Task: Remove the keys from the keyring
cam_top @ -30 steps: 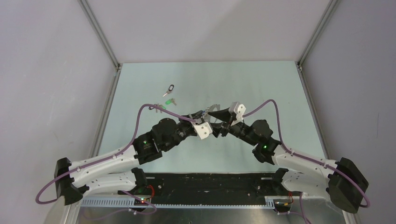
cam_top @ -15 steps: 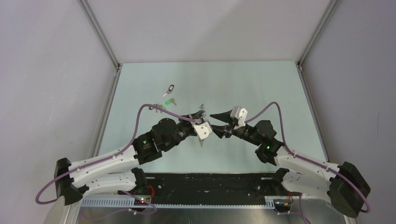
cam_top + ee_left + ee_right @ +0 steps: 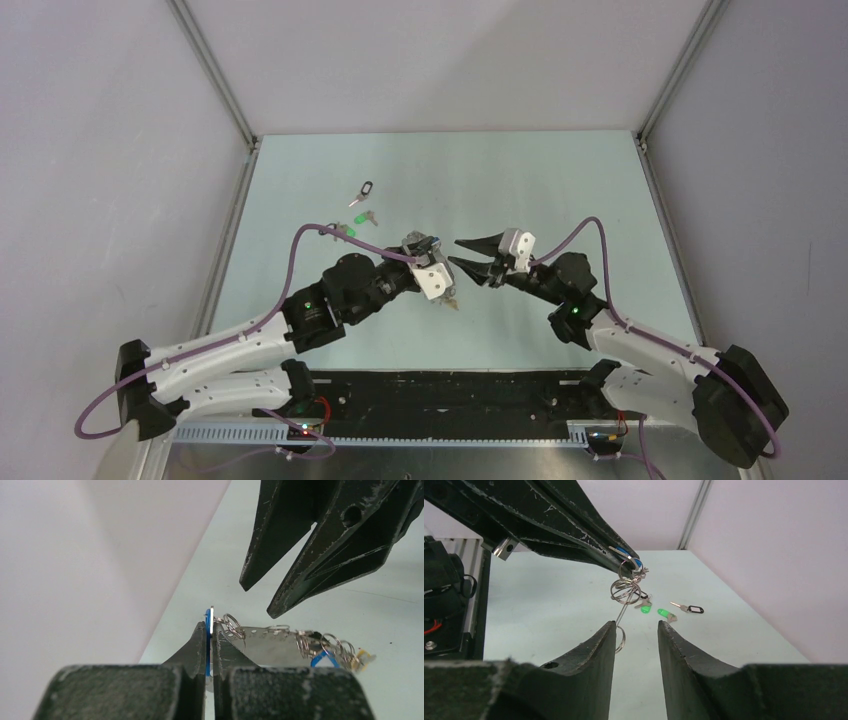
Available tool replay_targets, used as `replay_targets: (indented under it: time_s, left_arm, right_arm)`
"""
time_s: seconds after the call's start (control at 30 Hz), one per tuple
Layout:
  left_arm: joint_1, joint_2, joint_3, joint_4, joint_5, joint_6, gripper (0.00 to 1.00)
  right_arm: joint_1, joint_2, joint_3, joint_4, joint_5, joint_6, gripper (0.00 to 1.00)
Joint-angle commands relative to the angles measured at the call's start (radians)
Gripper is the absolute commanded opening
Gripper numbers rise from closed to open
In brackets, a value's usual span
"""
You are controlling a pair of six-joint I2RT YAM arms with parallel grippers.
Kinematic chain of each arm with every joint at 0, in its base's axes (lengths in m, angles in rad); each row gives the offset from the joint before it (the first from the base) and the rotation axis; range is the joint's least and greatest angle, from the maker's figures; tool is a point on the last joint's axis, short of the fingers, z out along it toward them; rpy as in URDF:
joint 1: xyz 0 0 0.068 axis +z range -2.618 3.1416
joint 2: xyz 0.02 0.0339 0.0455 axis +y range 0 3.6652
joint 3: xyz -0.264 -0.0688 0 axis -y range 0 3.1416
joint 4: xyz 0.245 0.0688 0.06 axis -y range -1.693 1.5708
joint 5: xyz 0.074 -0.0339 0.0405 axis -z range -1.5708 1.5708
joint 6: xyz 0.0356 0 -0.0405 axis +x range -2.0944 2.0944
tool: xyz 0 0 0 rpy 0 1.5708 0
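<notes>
Left hand [image 3: 210,630] clamps blue-headed silver key [image 3: 207,620], thin wire keyring [image 3: 621,616] dangling; right hand [image 3: 636,623] apart.
Some green and black-tagged keys [image 3: 664,613] lie freed on bench [image 3: 560,180]; more hang on the ring.

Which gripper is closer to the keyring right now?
Left. The left gripper is shut on a blue key on the keyring; the right gripper is open, tips close by but not gripping.

Blue key [image 3: 207,619] mostly hidden inside left pincer [image 3: 210,627]; keyring [image 3: 622,612] lower part behind right pincer [image 3: 637,623] finger.
</notes>
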Motion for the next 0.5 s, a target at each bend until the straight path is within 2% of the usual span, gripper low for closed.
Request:
replay_targets:
  time_s: [0.0,0.13,0.2,0.4,0.47]
  left_arm:
    - [0.004,-0.024,0.038,0.078,0.015,0.007,0.00]
    - [0.004,-0.021,0.039,0.078,0.010,0.006,0.00]
    - [0.004,-0.021,0.039,0.079,0.008,0.005,0.00]
    - [0.004,-0.018,0.042,0.078,0.000,0.004,0.00]
    - [0.004,-0.017,0.042,0.079,-0.003,0.003,0.00]
  right_arm:
    - [-0.007,0.025,0.033,0.109,-0.036,0.093,0.45]
    - [0.006,0.063,0.070,0.106,-0.030,0.196,0.67]
    - [0.010,0.073,0.079,0.111,-0.030,0.246,0.69]
    - [0.016,0.098,0.106,0.112,0.076,0.424,0.56]
    - [0.026,0.098,0.107,0.109,0.121,0.477,0.55]
